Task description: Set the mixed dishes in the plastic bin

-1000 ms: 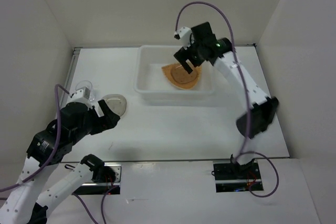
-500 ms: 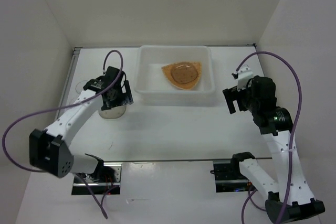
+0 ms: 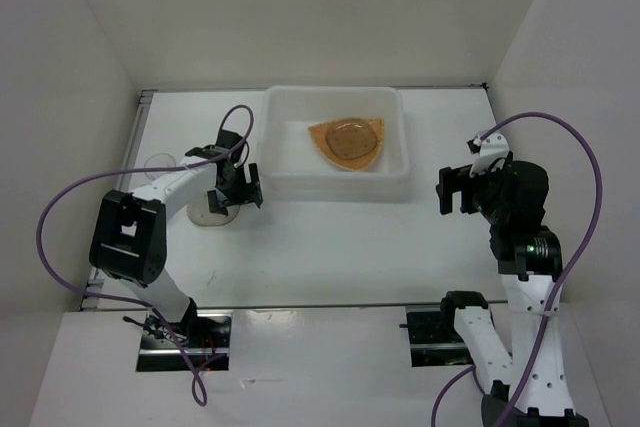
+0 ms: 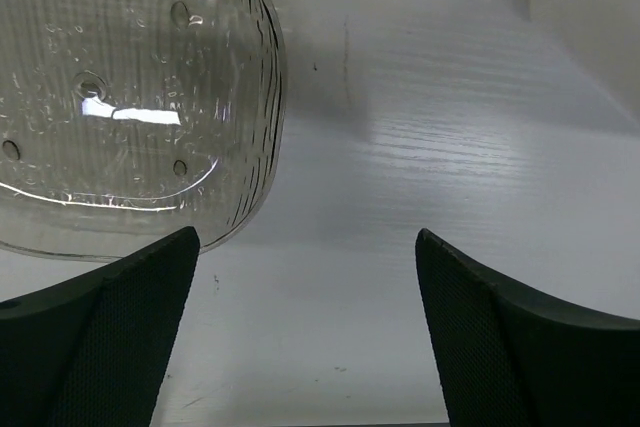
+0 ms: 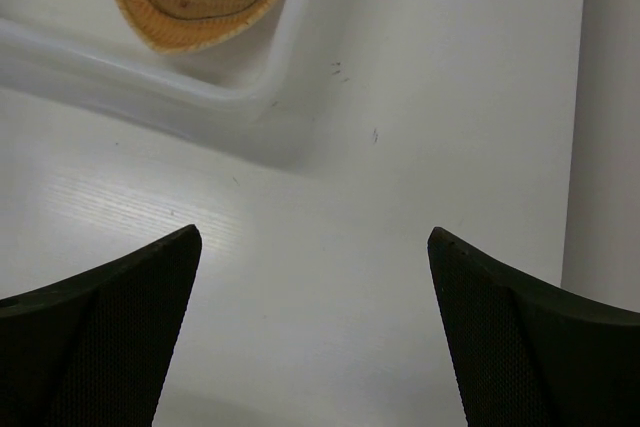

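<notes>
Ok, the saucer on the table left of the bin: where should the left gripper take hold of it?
Probably the rim on the side facing the bin. The saucer lies flat and shallow, so only its raised edge offers a pinch. Come down from above with the open left gripper, one finger inside the rim, one outside.

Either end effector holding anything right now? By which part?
Nothing held: left end effector open, saucer just ahead, ungripped; right end effector open, empty.
</notes>
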You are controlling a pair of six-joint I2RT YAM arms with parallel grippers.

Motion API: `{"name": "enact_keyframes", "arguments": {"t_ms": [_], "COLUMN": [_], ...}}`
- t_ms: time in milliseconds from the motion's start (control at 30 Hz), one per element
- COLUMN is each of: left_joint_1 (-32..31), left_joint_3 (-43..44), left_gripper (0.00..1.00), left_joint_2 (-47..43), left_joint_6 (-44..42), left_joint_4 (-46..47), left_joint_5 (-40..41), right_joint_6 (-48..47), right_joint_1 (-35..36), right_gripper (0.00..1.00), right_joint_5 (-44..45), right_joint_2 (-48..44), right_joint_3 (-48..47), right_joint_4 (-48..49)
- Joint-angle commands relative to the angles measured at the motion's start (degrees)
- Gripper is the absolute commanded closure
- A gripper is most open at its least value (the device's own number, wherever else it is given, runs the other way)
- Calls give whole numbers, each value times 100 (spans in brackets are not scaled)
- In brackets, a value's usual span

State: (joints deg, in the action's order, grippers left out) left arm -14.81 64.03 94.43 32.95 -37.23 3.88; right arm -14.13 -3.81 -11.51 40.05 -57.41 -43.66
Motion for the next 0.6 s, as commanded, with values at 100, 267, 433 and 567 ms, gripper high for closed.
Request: {"name": "enact_keyframes", "arguments": {"t_ms": [100,267,433,567], "left_joint_1": [-5,-5,-5,-5], "left_joint_3": [-426,-629,-699,-752], "left_gripper": [10,10,35,70], "left_joint_2": [146,260,321,374], "left_joint_6": [-17,44,98,98], "left_joint_4": [331,445,559,559], "left_joint_5": [-256,-203,-203,-203], "right_joint_6": [209,209,209,209], "right_joint_1": [-40,-40,-40,-40], "right_gripper": [2,2,2,2], "right_joint_5": [-299,-299,-299,-299], "right_joint_2": [-112,-164,-164,-164], "right_joint_3": [195,195,195,247], "right_joint_4": [631,631,631,631]}}
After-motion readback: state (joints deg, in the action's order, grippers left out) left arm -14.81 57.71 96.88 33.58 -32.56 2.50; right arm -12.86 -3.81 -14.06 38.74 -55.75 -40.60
